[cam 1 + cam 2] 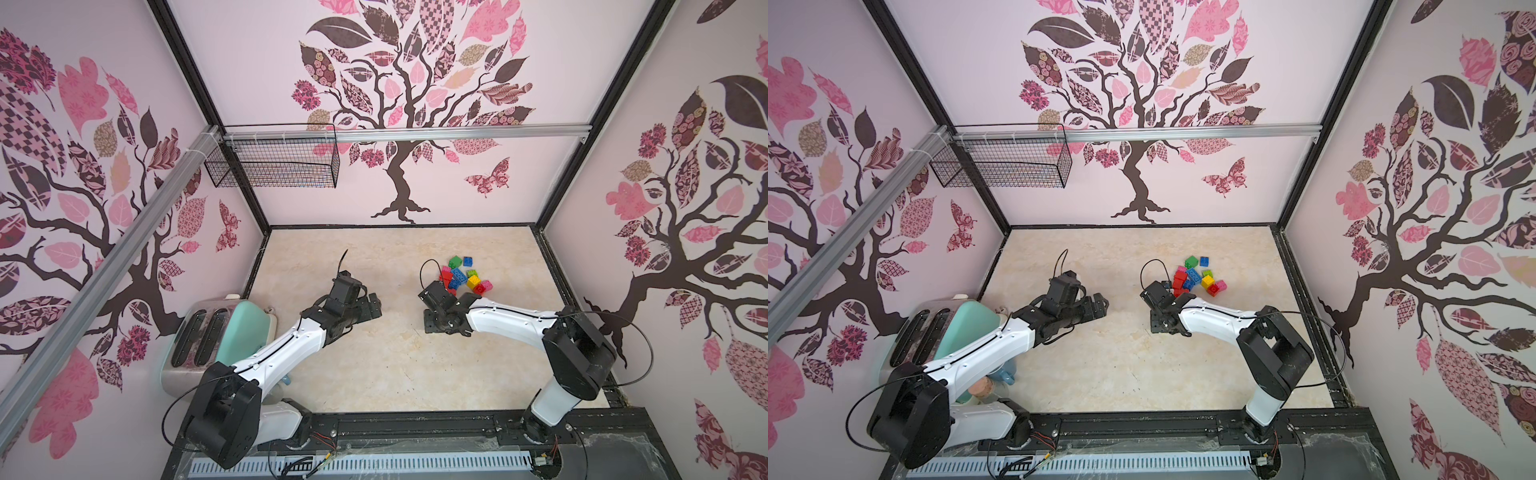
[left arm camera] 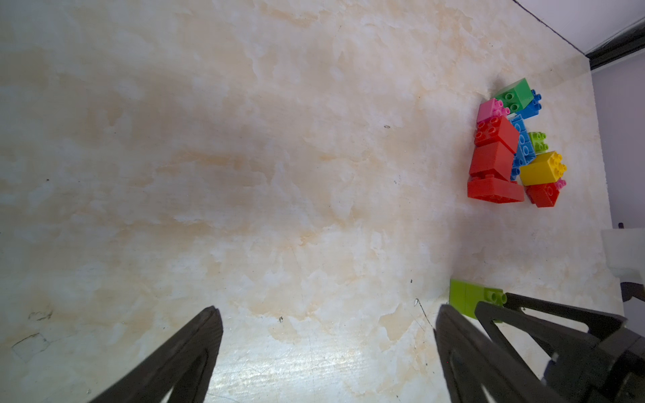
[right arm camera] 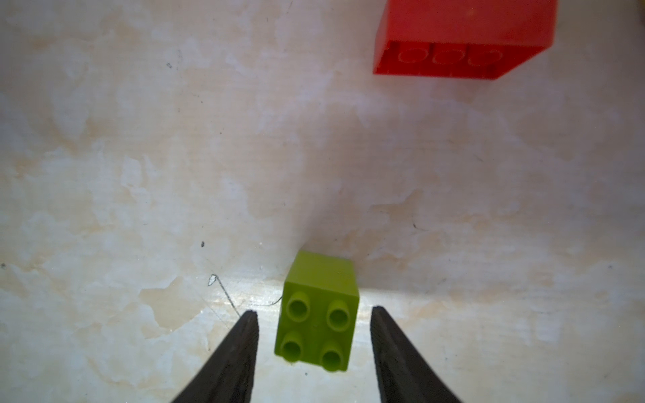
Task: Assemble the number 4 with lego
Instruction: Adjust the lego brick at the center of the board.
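The lego lie in a loose pile [image 1: 463, 276] at the back right of the table, seen in both top views [image 1: 1198, 278] and in the left wrist view [image 2: 506, 150]: red, blue, green, lime, yellow and pink bricks. One lime brick [image 3: 319, 310] sits apart on the table, its studs facing the right wrist camera. My right gripper [image 3: 314, 312] is open around it, with a gap on each side. A red brick [image 3: 464, 38] lies just beyond. My left gripper [image 2: 328, 308] is wide open over bare table, left of the lime brick [image 2: 467, 296].
A mint-green toaster stands at the table's front left beside the left arm. A wire basket [image 1: 274, 162] hangs on the back wall. Walls close the table on three sides.
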`<action>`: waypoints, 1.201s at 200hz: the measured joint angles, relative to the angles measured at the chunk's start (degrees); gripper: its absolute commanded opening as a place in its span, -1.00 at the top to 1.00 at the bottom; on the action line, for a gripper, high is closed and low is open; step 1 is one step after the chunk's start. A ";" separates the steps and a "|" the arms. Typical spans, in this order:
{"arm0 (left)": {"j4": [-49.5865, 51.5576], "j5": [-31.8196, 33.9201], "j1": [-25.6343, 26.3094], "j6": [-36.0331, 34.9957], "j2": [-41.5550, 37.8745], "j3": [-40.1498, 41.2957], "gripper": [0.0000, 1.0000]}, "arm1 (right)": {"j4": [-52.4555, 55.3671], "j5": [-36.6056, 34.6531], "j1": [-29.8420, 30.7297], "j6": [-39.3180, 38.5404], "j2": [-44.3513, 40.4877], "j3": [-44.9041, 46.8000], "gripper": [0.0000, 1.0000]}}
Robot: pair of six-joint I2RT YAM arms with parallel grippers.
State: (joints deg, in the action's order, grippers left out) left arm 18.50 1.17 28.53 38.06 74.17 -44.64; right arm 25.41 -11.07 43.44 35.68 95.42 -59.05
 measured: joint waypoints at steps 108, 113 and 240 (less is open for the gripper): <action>0.15 -0.20 1.09 -1.18 -0.02 -0.04 -0.96 | -6.27 -3.74 -9.64 -6.40 -22.62 5.40 -0.99; 0.20 -0.11 1.49 -1.33 0.00 -0.04 -0.96 | -7.52 -4.74 -10.38 -6.86 -24.30 6.93 -0.99; -0.70 -5.07 9.68 -2.56 11.41 -9.05 -0.96 | -19.91 23.43 -46.66 -11.43 -10.27 12.00 -0.68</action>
State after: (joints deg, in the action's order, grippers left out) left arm 17.80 -3.90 38.22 35.51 85.58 -53.69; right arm 5.50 12.36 -3.22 24.25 85.14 -47.05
